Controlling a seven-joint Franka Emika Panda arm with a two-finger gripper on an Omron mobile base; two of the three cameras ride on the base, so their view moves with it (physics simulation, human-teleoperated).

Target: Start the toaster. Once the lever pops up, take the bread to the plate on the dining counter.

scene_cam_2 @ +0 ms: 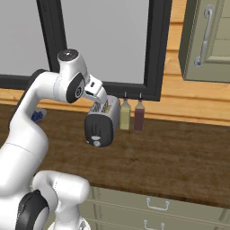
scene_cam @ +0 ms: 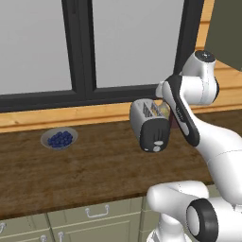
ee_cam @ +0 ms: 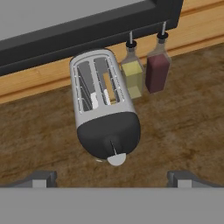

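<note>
On the brown wooden desk point(scene_cam: 71, 175), below the dark-framed window, stands the toaster point(ee_cam: 103, 107): brushed-steel body, two top slots, dark rounded end panel facing the robot. Golden-tan bread point(ee_cam: 108, 87) sits in the slot nearer two bottles point(ee_cam: 144, 72), which stand just beside the toaster. Lever point(ee_cam: 116, 158), pale, at panel's lower edge. Tool point(ee_cam: 111, 178) hovers above and in front of the lever, fingers spread wide apart, holding nothing.

No legible text, labels, brands or numbers on anything in view.
</note>
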